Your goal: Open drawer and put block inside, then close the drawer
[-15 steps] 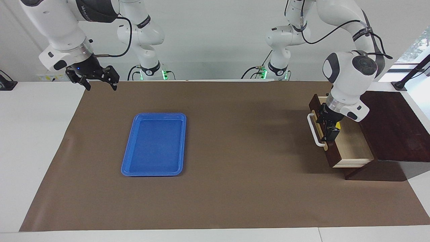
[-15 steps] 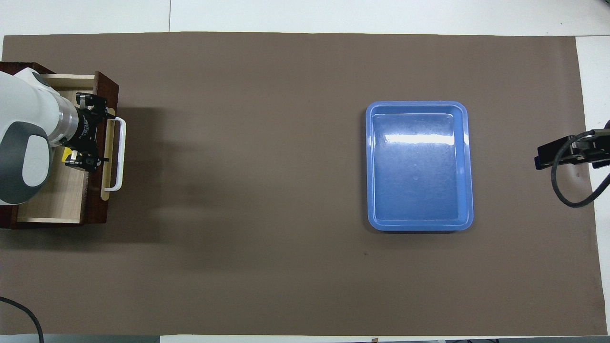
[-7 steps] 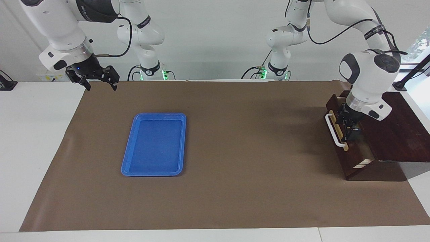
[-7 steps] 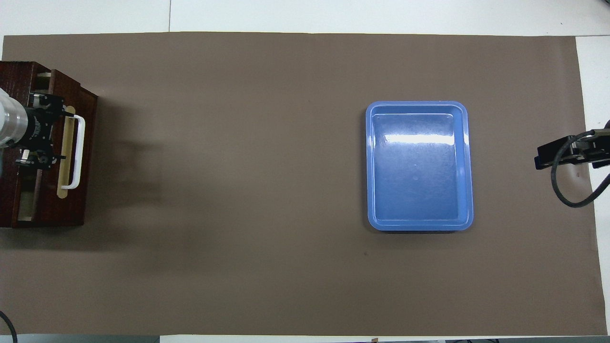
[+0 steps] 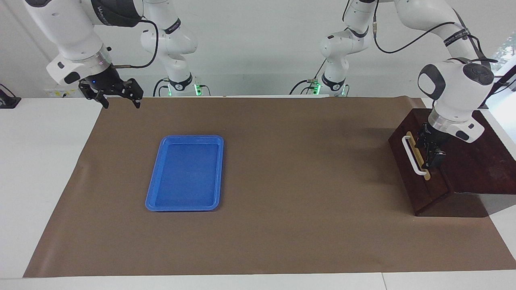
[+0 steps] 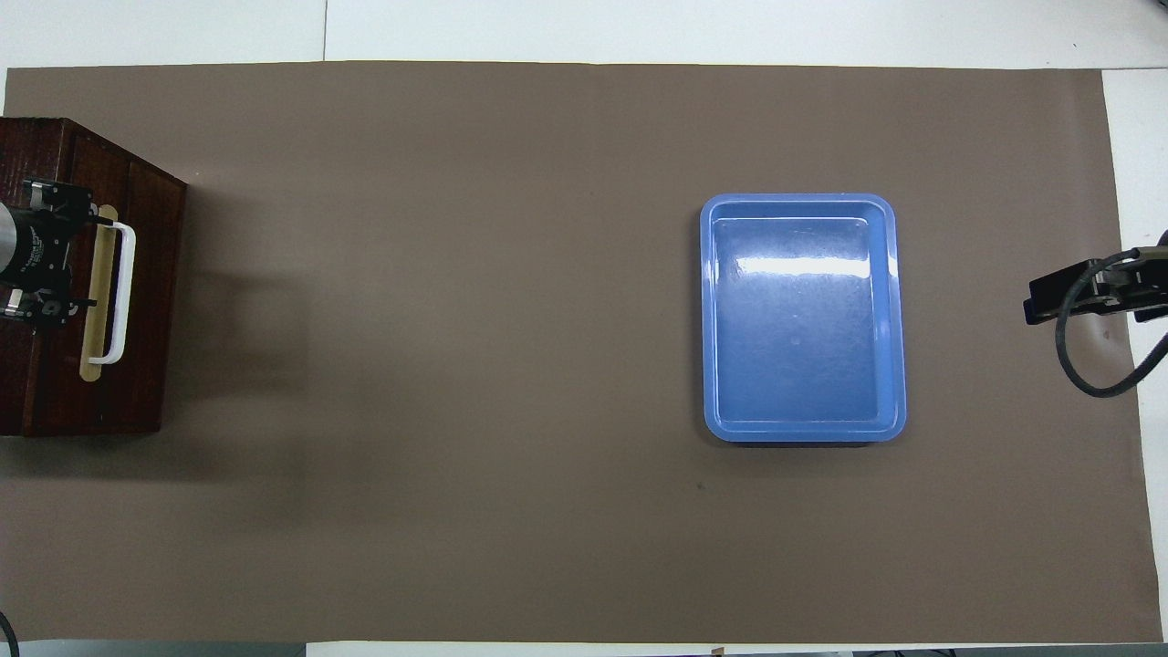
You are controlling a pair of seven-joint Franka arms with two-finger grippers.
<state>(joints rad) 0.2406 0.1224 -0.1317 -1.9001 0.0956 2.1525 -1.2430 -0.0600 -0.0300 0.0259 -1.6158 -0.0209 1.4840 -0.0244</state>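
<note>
Drawer [image 5: 411, 169] is sitting flush in the dark wooden cabinet [image 5: 475, 161] at the left arm's end of the table [image 5: 282, 225], its front closed and its pale interior hidden. White bar handle [image 5: 413, 155] is lying across the tan strip on the drawer front. Yellow block is not showing in either view; with the drawer shut, whatever it is holding cannot be seen. Blue tray [image 5: 185, 173] is lying flat on the brown mat toward the right arm's end of the table, well apart from the cabinet, and is holding nothing.

Left gripper [image 5: 432, 150] is hanging over the cabinet's top edge just beside the handle, fingers pointing down and standing apart, clamped on nothing; from the overhead view it is covering the cabinet edge next to the tan strip. Whether a fingertip is touching the drawer front cannot be told. Right gripper [image 5: 117, 94] is waiting high above the middle of the mat's edge at its own end of the table, its fingers spread and holding nothing.

Compared with a second ago, the drawer was pulled well out, its light-wood interior open to view and the block lying inside under the left gripper. Half a second ago only a sliver of pale wood was showing. Now the front is fully home, and the left gripper has travelled with it toward the cabinet. Tray and right gripper are staying where they were.
</note>
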